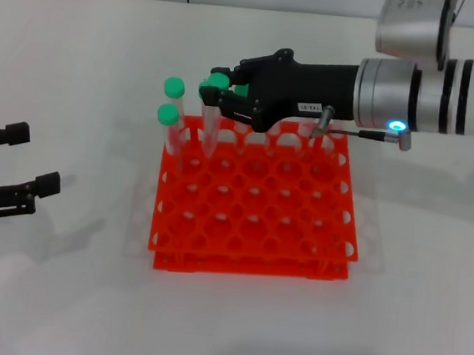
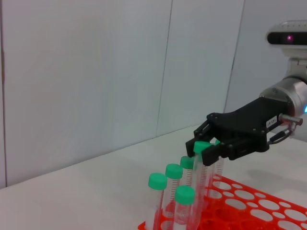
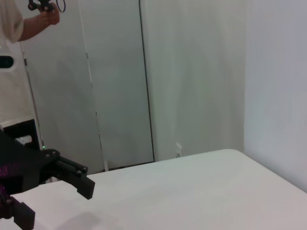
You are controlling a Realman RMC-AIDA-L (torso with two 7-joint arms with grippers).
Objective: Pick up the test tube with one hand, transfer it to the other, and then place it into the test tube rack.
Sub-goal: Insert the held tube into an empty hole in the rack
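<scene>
My right gripper (image 1: 217, 97), black with a small white label, reaches over the back left of the orange-red test tube rack (image 1: 250, 258). It is shut on the top of a clear test tube (image 1: 210, 129) with a green cap. The tube stands almost upright, its lower end at a hole in the second row from the back. The left wrist view shows the same grip (image 2: 207, 149) on the tube (image 2: 199, 172). Several other green-capped tubes (image 1: 169, 122) stand in the rack's back left corner. My left gripper (image 1: 33, 158) is open and empty, well above the table left of the rack.
The rack sits mid-table on a white table (image 1: 424, 330). Most of its holes are unfilled. A wall runs behind the table's far edge. A person (image 3: 19, 19) stands far off in the right wrist view.
</scene>
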